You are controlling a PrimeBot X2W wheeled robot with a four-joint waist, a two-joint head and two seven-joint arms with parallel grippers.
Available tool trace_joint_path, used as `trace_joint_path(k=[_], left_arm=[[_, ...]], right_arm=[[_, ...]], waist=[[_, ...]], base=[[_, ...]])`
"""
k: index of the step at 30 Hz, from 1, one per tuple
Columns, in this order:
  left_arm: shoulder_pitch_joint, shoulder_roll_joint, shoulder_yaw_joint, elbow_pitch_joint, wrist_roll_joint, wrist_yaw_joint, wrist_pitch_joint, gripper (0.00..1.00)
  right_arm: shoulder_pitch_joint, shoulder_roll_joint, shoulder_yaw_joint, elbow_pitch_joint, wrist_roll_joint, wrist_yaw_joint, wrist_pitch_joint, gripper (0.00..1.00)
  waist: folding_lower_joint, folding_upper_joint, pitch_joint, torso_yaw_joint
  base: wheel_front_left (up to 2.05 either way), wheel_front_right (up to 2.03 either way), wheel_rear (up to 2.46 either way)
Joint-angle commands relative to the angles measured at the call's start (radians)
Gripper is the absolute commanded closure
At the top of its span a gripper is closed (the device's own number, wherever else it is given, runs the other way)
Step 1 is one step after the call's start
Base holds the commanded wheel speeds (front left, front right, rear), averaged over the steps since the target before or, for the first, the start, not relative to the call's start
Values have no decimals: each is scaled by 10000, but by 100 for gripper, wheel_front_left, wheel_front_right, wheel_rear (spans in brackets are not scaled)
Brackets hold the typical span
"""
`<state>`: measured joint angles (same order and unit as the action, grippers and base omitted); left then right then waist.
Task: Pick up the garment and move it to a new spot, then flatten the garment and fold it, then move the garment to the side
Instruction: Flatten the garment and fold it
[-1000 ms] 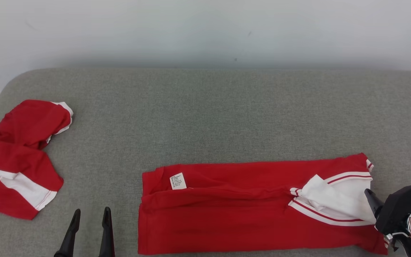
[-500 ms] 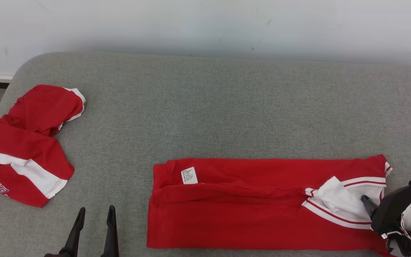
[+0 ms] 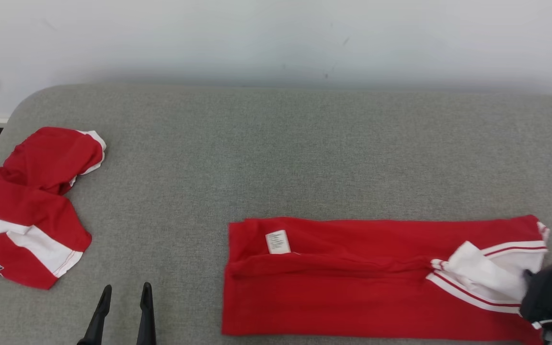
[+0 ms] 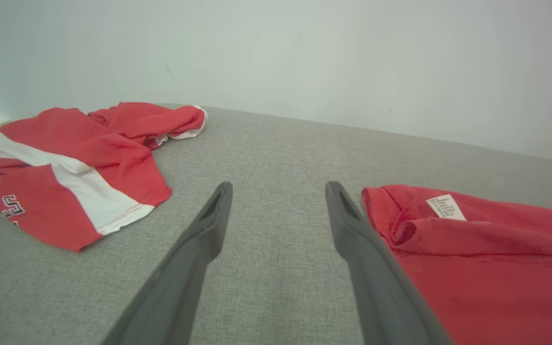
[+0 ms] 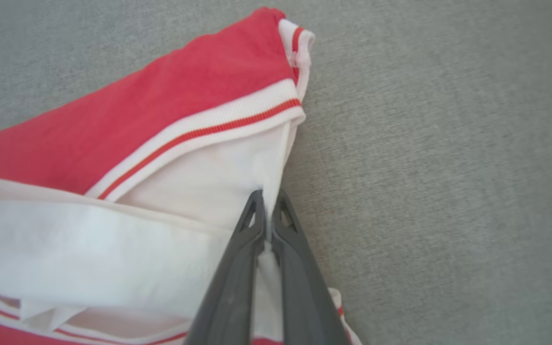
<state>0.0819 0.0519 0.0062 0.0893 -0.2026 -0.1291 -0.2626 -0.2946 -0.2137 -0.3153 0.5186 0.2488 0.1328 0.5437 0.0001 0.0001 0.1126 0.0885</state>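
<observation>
Red cloth, two pieces, both on the grey fabric-covered counter (image 3: 276, 158). Garment (image 3: 352, 287), the task one: folded into a long flat strip, lying near the front edge, centre to right in the head view, with white striped trim at its right end. Second garment (image 3: 27, 206): red with a white band and lettering, crumpled at the far left of the counter, well apart from the first.

One white label (image 3: 277, 241) sits on the folded strip near its left end.

Two pincers. Left pincer (image 3: 127, 286): released, fingers spread and holding nothing, over bare counter between the two garments. Right pincer (image 3: 527, 277): at the strip's right end, blurred in the head view, so the grip is unreadable there.

The right wrist view settles it: right pincer (image 5: 270, 196) is clenched on a fold of the white fabric, fingers pressed together with cloth between them. The left wrist view shows the left pincer (image 4: 280, 187) just beside the strip's left edge, not touching it, label (image 4: 445, 207) facing up.
</observation>
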Motion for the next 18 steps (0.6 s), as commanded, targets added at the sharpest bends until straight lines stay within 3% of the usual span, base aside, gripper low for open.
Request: trace_joint_path(k=[1,10,18], left_arm=[[139,-14,26,-19,61,-12,-29,0],[333,-19,19,-34,12,-14,-30,0],[371,-18,-42,18,-167,-16,-30,0]], right_arm=[[200,-127,-163,-113,-136,-38,-89,100],[844,-809,-1062,-1371,-913,-35,163,100],[1157,-629,13,-3086,-585,-35,515,100]], waist=[[-1,-1,-112,-90],[-1,-1,-398,-346],[-1,-1,-555,-535]], base=[[0,0,0],[0,0,0],[0,0,0]])
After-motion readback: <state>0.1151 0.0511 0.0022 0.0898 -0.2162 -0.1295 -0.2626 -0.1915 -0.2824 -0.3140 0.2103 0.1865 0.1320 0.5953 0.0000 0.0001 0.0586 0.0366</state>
